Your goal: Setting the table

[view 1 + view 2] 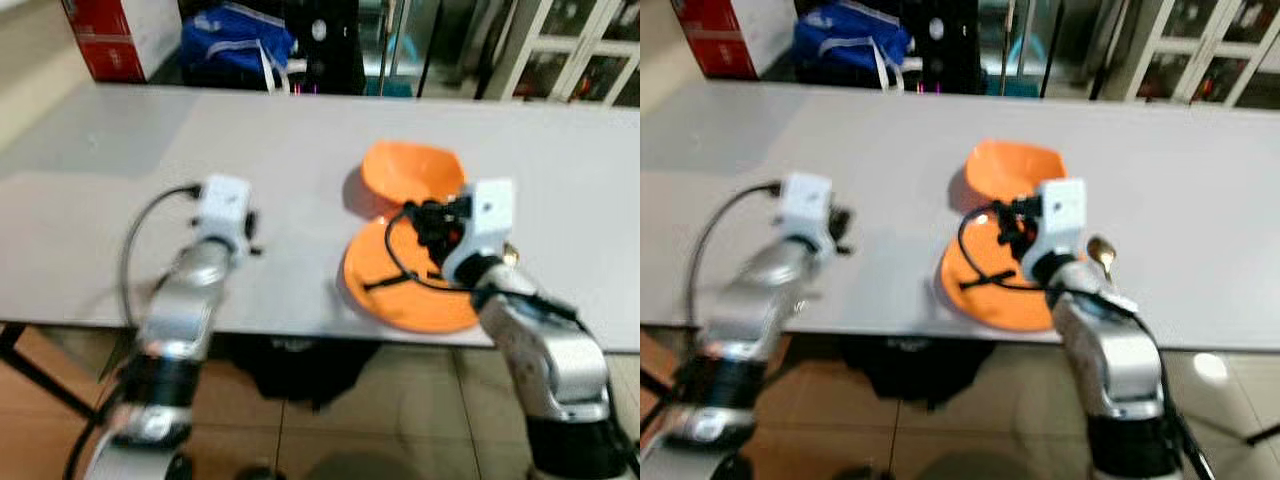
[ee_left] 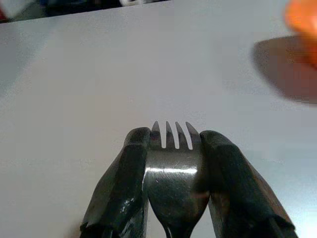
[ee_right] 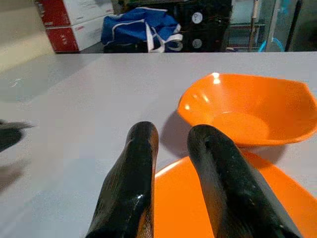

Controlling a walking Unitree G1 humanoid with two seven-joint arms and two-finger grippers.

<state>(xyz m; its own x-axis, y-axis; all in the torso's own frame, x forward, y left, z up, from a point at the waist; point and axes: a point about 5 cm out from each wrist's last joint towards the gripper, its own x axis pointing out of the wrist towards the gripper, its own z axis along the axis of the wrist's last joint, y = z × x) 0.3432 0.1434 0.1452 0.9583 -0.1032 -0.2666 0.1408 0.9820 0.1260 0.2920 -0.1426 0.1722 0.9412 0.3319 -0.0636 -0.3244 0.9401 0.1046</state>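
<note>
My left gripper (image 2: 173, 136) is shut on a metal fork (image 2: 174, 168), whose tines poke out just past the fingertips above the bare grey table (image 1: 290, 140). That arm reaches over the table's front left part, well left of the dishes. An orange plate (image 1: 400, 292) lies near the front edge, and an orange bowl (image 1: 412, 172) stands just behind it. My right gripper (image 3: 173, 133) hovers over the plate and points toward the bowl. Its fingers (image 3: 133, 173) stand slightly apart with nothing between them. A spoon (image 1: 1102, 255) lies just right of the plate.
Behind the table's far edge are a red and white box (image 1: 110, 35), a blue bag (image 1: 235, 40) and dark equipment (image 1: 325, 45). White-framed glass doors (image 1: 580, 50) stand at the back right. Tiled floor (image 1: 400, 400) shows below the front edge.
</note>
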